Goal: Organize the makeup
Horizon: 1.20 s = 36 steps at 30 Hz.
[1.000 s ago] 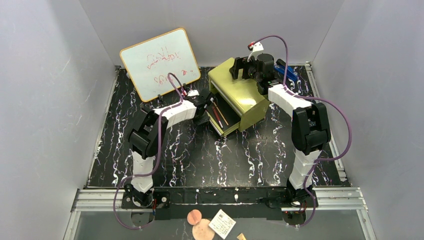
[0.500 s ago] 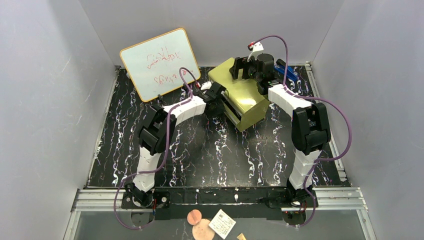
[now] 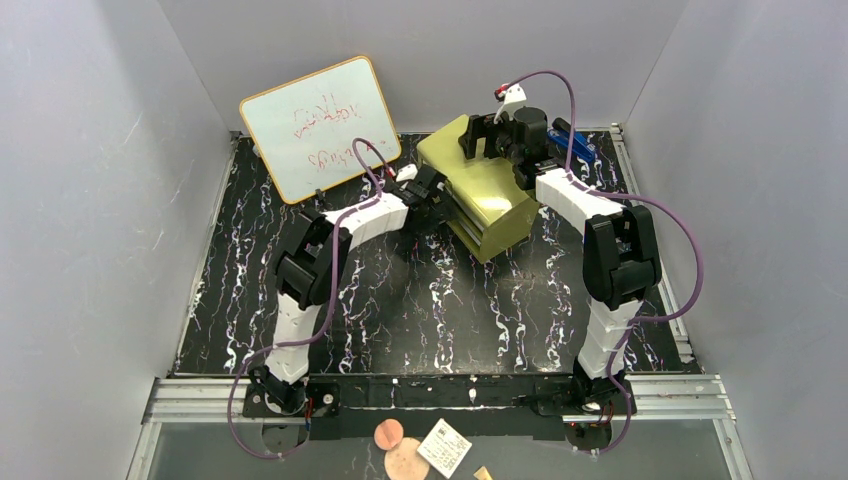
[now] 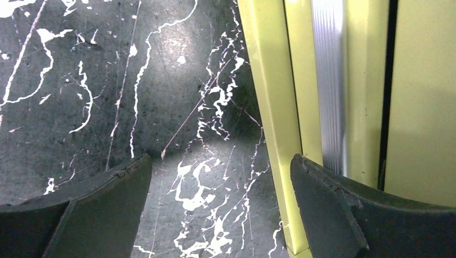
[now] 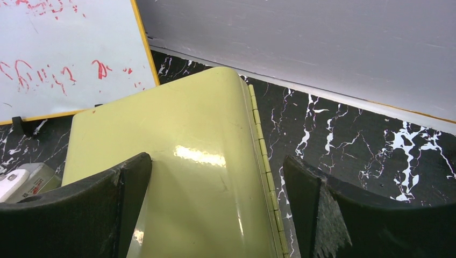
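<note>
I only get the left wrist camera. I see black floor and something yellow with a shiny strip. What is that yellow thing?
Observer: From above, it's an olive-yellow drawer chest, and its drawers look pushed in.
Operator: Where's the other arm?
Observer: The right gripper is over the chest's top, jaws open, gripping nothing.
Operator: What else is there?
Observer: A whiteboard with red writing stands at the back left.
</note>
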Tool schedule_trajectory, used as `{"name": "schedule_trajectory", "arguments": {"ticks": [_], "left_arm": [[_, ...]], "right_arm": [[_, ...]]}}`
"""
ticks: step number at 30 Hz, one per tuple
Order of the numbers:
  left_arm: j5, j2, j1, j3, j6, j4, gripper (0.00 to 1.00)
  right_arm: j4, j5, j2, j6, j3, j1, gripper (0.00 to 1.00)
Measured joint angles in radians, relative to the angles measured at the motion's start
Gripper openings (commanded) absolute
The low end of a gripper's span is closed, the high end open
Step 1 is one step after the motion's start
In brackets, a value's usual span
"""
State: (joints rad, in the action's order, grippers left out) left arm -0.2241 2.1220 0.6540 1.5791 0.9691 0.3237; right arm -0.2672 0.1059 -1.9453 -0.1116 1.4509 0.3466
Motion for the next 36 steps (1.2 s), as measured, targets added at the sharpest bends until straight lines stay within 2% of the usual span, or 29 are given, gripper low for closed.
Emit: {"name": "schedule_trajectory", "arguments": {"ticks": [11,18,25,36], "left_arm": [[0.034,-0.088,0.000,-0.196,-0.016,-0.264,0.99],[0.075,-0.153,0.003,-0.312,-0.034,-0.362,0.98],[0.039,-0.299,-0.008,-0.439,-0.157,-0.329,0.99],[-0.150,-0.566,-0.035,-0.444,-0.446,-0.163,0.98]], "right_arm": [[0.000,-0.002,0.000,0.000,0.000,0.001,0.99],[0.004,-0.010,0.003,-0.003,0.001,0.002,0.99],[0.018,-0.052,0.074,-0.011,-0.059,0.015,0.99],[0.174,-0.145,0.158,-0.090,-0.069,0.027,0.99]]}}
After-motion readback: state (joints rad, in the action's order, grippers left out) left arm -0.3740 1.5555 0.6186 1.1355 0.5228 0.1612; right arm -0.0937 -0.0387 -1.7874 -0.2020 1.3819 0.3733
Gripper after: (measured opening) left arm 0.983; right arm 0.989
